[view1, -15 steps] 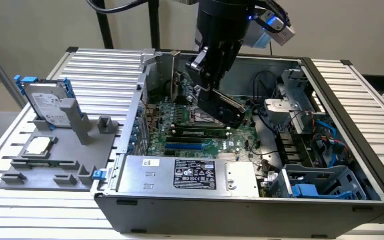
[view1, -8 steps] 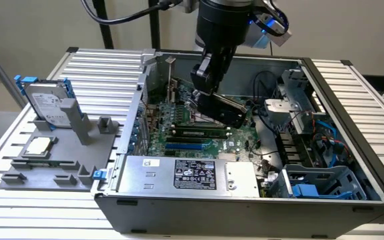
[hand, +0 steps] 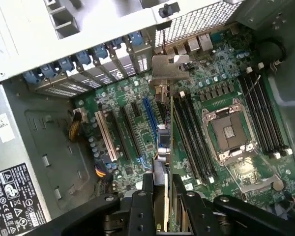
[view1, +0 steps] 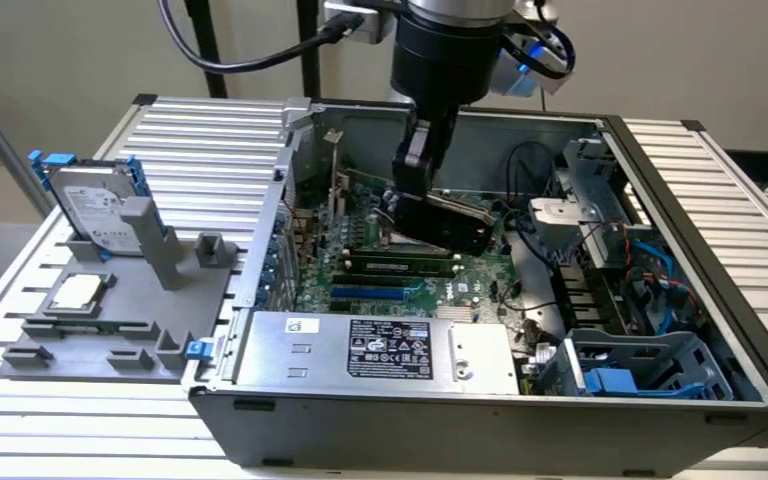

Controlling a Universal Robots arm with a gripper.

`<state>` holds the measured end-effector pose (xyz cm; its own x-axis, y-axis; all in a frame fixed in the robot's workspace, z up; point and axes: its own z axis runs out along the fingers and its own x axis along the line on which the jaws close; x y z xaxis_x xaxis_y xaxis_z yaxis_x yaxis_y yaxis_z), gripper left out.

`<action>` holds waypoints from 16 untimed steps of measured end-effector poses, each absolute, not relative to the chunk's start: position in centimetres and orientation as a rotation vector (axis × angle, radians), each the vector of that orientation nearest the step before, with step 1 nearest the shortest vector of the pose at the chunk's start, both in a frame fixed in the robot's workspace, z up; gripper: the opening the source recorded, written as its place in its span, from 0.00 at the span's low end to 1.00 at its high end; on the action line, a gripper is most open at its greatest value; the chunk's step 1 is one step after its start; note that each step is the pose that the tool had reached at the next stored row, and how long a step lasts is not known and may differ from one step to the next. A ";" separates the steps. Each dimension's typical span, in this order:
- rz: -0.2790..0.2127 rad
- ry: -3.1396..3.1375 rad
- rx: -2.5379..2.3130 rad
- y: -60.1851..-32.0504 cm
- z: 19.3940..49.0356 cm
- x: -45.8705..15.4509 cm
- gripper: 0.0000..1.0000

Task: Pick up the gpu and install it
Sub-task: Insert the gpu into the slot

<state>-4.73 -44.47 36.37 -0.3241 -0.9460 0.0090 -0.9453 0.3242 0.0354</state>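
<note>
My gripper [view1: 418,205] is down inside the open computer case [view1: 651,190], shut on the gpu [view1: 459,228], which shows there as a tilted black card above the motherboard [view1: 398,275]. In the wrist view the gpu [hand: 166,147] is seen edge-on between my fingers [hand: 147,194], and its silver end bracket [hand: 169,69] points toward the case's rear slot openings. The card hangs over the board between the blue expansion slot [hand: 148,123] and the black memory slots [hand: 191,132]. I cannot tell whether it touches a slot.
A grey fixture [view1: 104,330] at the exterior view's left holds the silver hard drive with blue rails [view1: 97,205] and a small silver chip [view1: 77,292]. Inside the case are the power supply [view1: 384,350], the open CPU socket [hand: 231,130], cables [view1: 538,180] and a blue drive cage [view1: 638,370].
</note>
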 end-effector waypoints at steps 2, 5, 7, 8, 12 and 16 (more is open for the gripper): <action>-0.036 -2.497 1.859 -44.5 36.2 -4.7 0.00; -0.034 -2.434 1.939 -44.5 35.9 -4.7 0.00; -0.033 -2.397 1.985 -44.5 35.7 -4.7 0.00; -0.032 -2.371 2.016 -44.5 35.5 -4.7 0.00; -0.026 -2.297 2.107 -44.5 35.1 -4.8 0.00; -0.033 -2.272 2.155 -44.6 34.6 -5.0 0.00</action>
<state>-5.01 -44.55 34.59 -0.0530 -0.9986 -0.0074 -0.9984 0.0528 0.0222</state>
